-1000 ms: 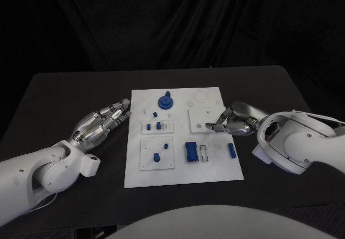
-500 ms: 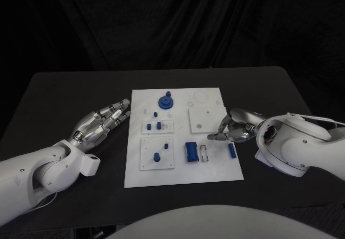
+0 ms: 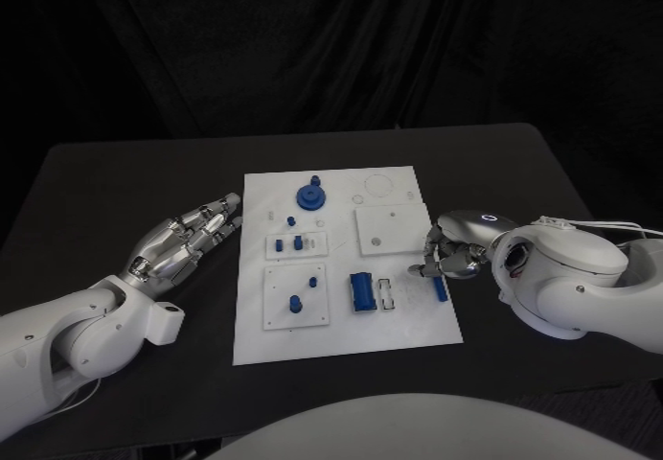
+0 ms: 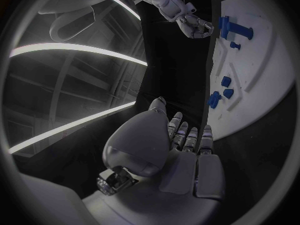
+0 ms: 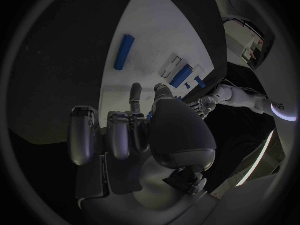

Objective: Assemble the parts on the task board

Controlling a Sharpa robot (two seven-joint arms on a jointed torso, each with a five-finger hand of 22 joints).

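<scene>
While the right hand (image 3: 449, 257) hovers curled and seemingly empty by the loose blue bar (image 3: 441, 288), right of centre | left hand (image 3: 187, 240) rests open, clear of the task board (image 3: 394, 187), mid-frame.

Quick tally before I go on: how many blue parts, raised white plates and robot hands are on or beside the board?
Blue parts: 9 visible
Raised white plates: 3
Hands: 2, left hand and right hand
Total: 14
</scene>
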